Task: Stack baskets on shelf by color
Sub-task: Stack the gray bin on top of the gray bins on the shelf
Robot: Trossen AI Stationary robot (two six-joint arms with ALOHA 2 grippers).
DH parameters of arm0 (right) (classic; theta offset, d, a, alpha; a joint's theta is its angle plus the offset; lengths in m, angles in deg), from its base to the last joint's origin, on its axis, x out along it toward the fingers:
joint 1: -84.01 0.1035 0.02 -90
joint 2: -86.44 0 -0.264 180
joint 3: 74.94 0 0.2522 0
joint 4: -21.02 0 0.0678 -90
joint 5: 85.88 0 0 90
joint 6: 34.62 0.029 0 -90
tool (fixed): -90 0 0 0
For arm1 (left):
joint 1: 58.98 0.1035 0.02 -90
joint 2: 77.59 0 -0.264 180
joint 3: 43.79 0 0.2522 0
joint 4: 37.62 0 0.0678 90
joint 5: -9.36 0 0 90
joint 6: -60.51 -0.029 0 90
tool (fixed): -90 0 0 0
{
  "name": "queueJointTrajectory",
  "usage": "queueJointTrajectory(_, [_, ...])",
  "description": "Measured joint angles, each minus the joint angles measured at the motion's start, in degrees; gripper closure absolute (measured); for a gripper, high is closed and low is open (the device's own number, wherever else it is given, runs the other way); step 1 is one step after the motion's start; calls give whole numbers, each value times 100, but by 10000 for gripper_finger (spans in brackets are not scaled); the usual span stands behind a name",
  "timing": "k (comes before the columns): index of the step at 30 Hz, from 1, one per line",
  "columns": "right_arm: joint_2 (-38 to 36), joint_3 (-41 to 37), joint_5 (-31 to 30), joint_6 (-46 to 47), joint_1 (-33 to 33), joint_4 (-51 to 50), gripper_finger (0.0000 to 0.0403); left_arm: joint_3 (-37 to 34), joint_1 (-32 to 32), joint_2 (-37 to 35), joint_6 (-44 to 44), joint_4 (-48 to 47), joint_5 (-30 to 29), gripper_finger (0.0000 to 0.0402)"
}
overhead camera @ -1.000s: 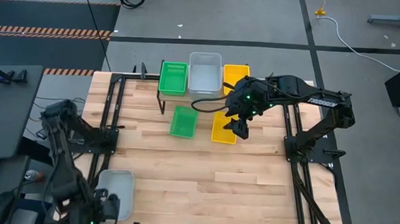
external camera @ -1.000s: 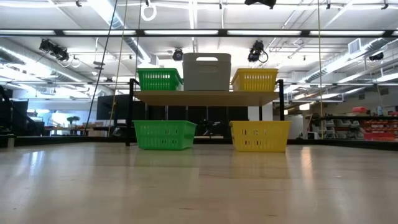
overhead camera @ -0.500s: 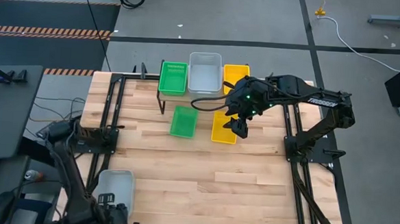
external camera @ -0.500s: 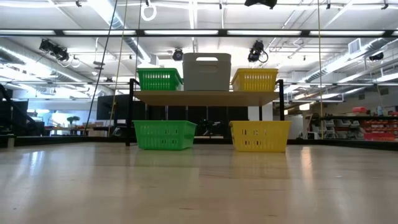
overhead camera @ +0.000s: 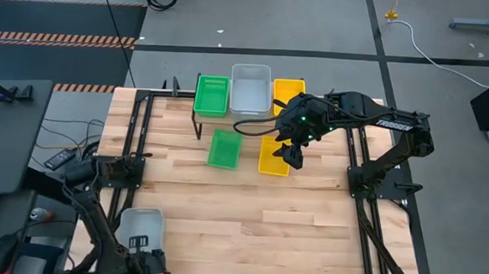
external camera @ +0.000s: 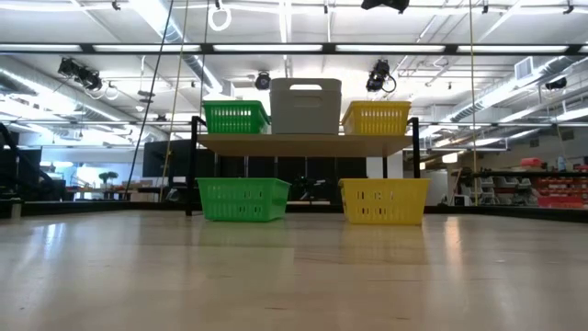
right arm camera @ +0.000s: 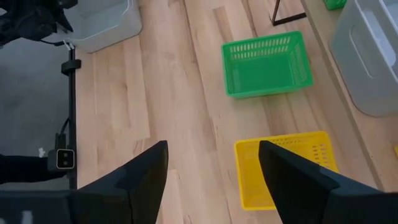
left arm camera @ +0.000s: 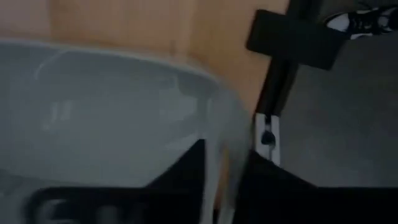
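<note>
Currently, step in hand: the left hand (overhead camera: 142, 253) is working at the pale grey basket (overhead camera: 140, 230) on the near left corner of the surface (overhead camera: 249, 213), well apart from the shelf (external camera: 303, 142).
Left hand state: its fingers (left arm camera: 186, 168) are straddling the grey basket's rim, one on each side of the wall; whether they are pressing on it or only bracketing it, I cannot tell.
Right hand: the right hand (overhead camera: 290, 149) is hanging with fingers partly open and empty, just in front of the shelf, above the yellow basket on the surface (overhead camera: 274, 158).
Doing it well: judging by the rim grip, the hand is going to need a firm pinch before lifting (a thin wall can slip or tilt), and the basket is going to need carrying level to the grey stack.
On the shelf: a green basket (external camera: 235, 117), a grey stack (external camera: 305, 106) and a yellow basket (external camera: 376, 118) are sitting side by side on top.
In front of the shelf: a loose green basket (overhead camera: 224, 148) is lying beside the yellow one.
In the way: the right arm is reaching across the shelf's yellow end, so it is probably crowding any approach to the grey stack.
</note>
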State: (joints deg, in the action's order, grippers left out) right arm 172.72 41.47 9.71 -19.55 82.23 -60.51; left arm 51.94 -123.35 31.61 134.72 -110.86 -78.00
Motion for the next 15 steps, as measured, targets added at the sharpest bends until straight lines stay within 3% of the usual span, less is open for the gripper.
queueJointTrajectory(3, [0, 0, 1, 2, 0, 0, 147, 20, 126, -58, -181, -330, -59, 387])
queueJointTrajectory(15, [0, 0, 2, 142, 0, -2, 147, 22, 844, -1107, -202, -1720, -1296, 397])
